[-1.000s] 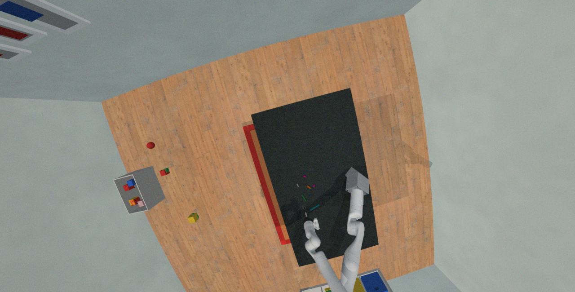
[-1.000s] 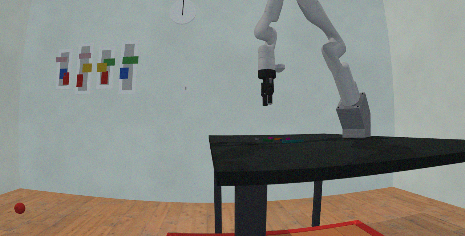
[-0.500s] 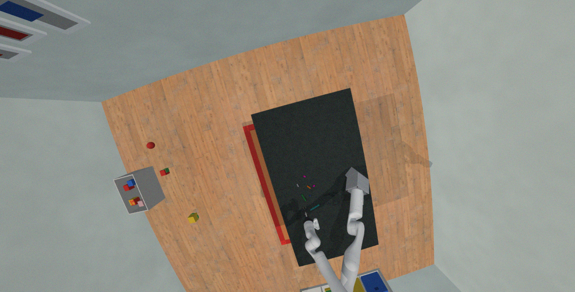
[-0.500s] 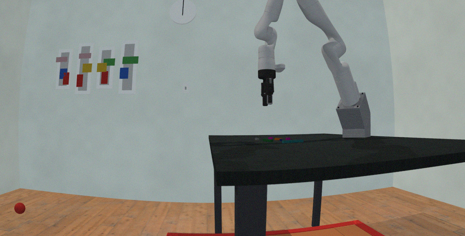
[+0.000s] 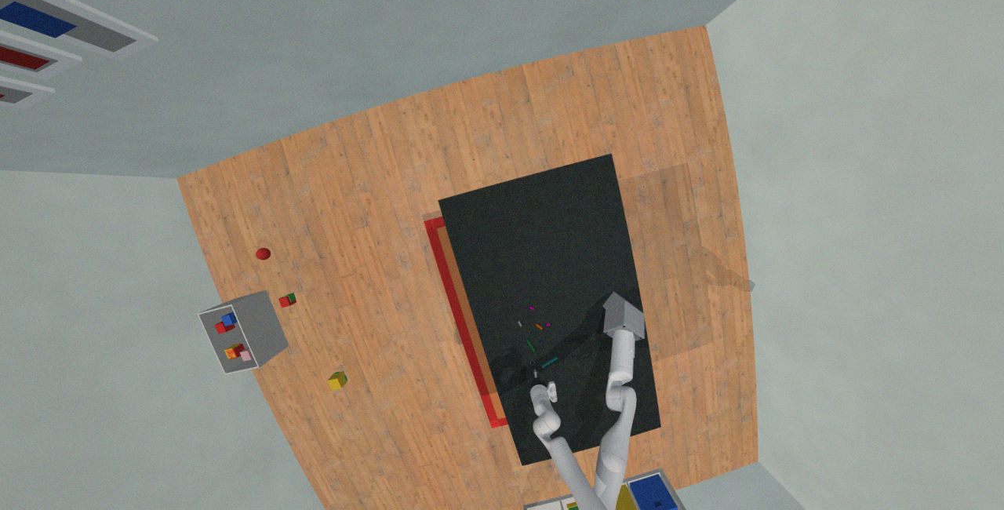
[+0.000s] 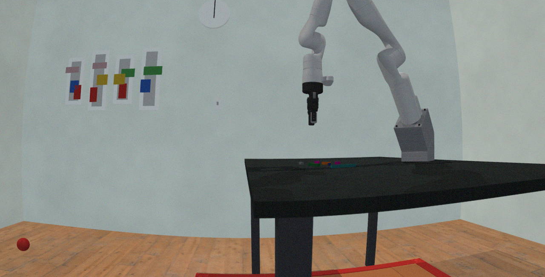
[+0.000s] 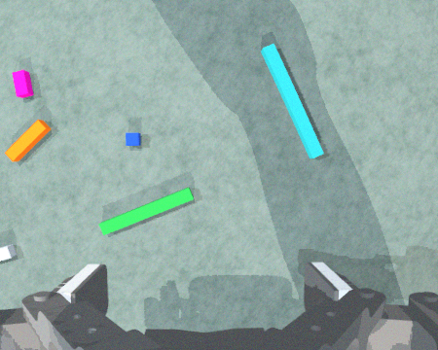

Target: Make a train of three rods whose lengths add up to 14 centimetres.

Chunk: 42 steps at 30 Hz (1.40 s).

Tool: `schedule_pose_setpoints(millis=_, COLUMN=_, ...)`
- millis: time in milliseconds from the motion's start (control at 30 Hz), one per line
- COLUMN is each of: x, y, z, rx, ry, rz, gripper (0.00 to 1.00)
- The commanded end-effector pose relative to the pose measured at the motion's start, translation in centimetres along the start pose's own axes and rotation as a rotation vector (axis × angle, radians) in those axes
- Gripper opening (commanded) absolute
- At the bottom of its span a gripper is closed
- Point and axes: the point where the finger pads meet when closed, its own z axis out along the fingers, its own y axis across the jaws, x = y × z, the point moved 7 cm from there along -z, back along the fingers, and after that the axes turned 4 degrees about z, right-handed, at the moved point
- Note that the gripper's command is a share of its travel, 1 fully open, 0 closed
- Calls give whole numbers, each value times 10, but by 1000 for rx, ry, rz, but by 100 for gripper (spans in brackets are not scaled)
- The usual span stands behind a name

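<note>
The robot's hand [image 7: 206, 282] hangs released and empty high over the dark tabletop [image 6: 381, 183], surveying scattered rods: long turquoise rod [image 7: 292, 100], green rod [image 7: 147, 210], short orange rod [image 7: 27, 140], magenta rod [image 7: 22, 84].

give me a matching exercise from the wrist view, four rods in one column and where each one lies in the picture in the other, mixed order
Things:
1. turquoise rod
2. green rod
3. magenta rod
4. grey rod

Places in the wrist view:
A. cut off by the left edge, just above the left fingertip
B. upper left, directly above the orange rod
C. right of centre, steeply slanted, inside the arm's shadow
D. lower centre-left, below the blue rod, tilted up to the right

Pairs: 1-C, 2-D, 3-B, 4-A
</note>
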Motion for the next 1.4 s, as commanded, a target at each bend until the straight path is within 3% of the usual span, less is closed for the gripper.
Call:
schedule_pose_setpoints(millis=0, x=3, y=-1, z=4, rx=-22, ry=0, rz=85, gripper=100)
schedule_pose_setpoints(millis=167, x=6, y=-5, z=15, rx=-63, ry=-15, rz=382, gripper=100)
schedule_pose_setpoints(millis=233, x=6, y=-5, z=15, rx=-63, ry=-15, rz=382, gripper=100)
schedule_pose_setpoints(millis=433, x=17, y=-20, z=32, rx=-82, ry=-15, rz=808, gripper=100)
schedule_pose_setpoints(millis=733, x=38, y=-41, z=51, rx=-45, ry=-5, rz=1228, gripper=100)
schedule_pose_setpoints(millis=800, x=38, y=-41, z=51, rx=-45, ry=-5, rz=1228, gripper=100)
schedule_pose_setpoints(millis=967, x=55, y=-56, z=61, rx=2, ry=0, rz=1455, gripper=100)
schedule_pose_setpoints(millis=1267, x=63, y=-63, z=65, rx=30, ry=1, rz=1554, gripper=100)
schedule_pose_setpoints(millis=1300, x=63, y=-63, z=65, rx=30, ry=1, rz=1554, gripper=24)
schedule_pose_setpoints(millis=1367, x=63, y=-63, z=65, rx=30, ry=1, rz=1554, gripper=24)
